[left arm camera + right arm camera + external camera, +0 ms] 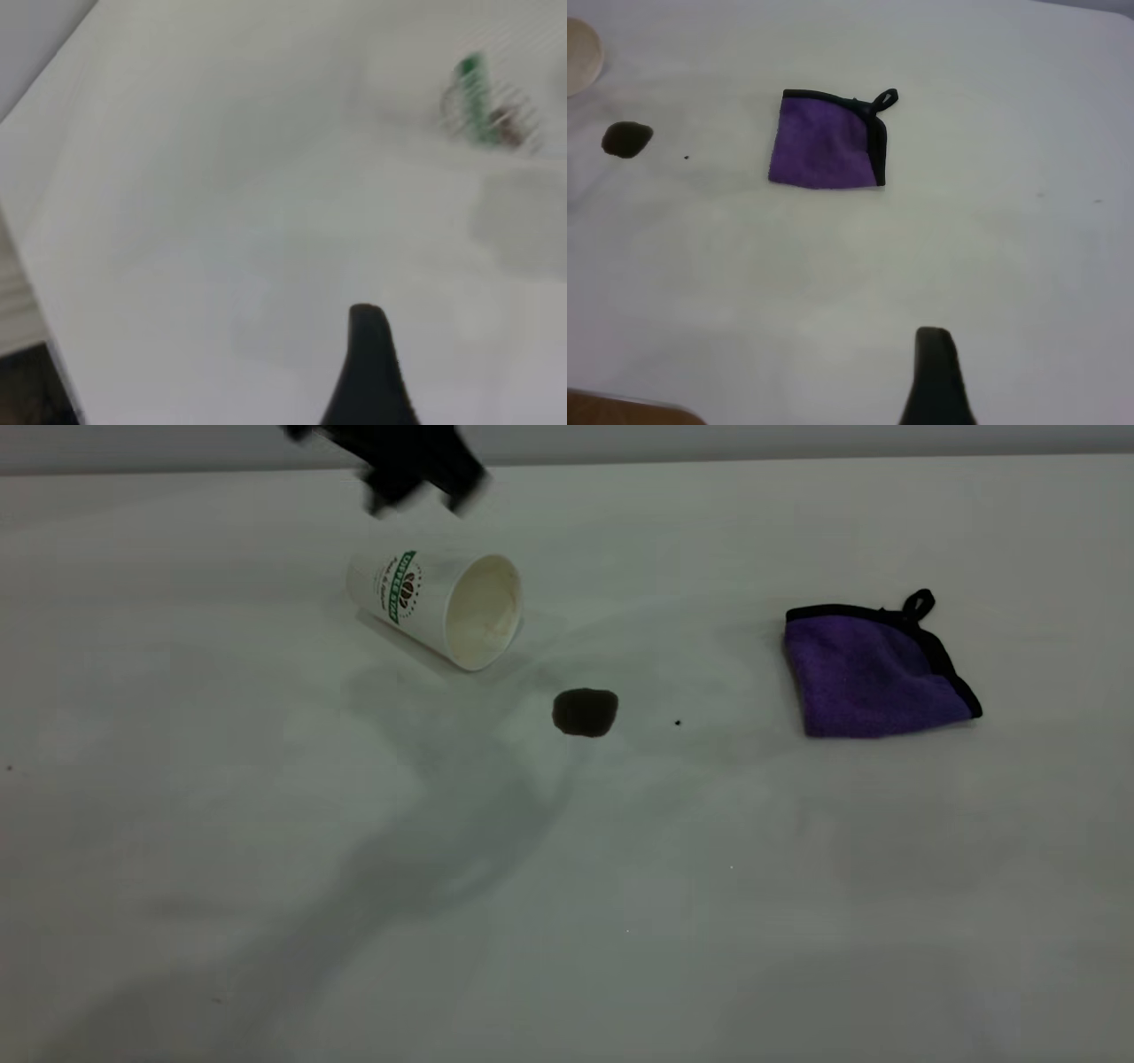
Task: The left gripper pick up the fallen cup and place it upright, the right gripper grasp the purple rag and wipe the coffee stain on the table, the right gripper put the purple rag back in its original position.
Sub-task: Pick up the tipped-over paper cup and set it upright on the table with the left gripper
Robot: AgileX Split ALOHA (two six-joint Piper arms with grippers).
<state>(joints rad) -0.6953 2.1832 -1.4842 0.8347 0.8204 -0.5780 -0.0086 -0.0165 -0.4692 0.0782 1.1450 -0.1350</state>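
The table [620, 921], a broad plain white top, takes up nearly the whole exterior view and carries everything else. Next in size is the left gripper [416, 487], a blurred black mass at the far edge of the table, hanging just above and behind the cup without touching it; whether its pincer is released or clenched cannot be told, since the exterior view blurs it and the left wrist view shows only one dark fingertip [368, 354] over bare table. The purple rag [873, 677] lies flat and folded on the right side of the table, well apart from the cup, its black edging running along the far and right sides and its small black loop sticking up at the far right corner. The cup [434, 602] lies on its side toward the far left of centre, its cream mouth turned toward the front right and the green and brown logo facing up on its white wall. The coffee stain [585, 712] is a dark roundish blot just in front and to the right of the cup's mouth, between cup and rag but much nearer the cup. The right gripper's single dark fingertip [935, 372] appears in the right wrist view, well clear of the rag, and its state cannot be told either. A tiny black speck [678, 723] sits just right of the stain.
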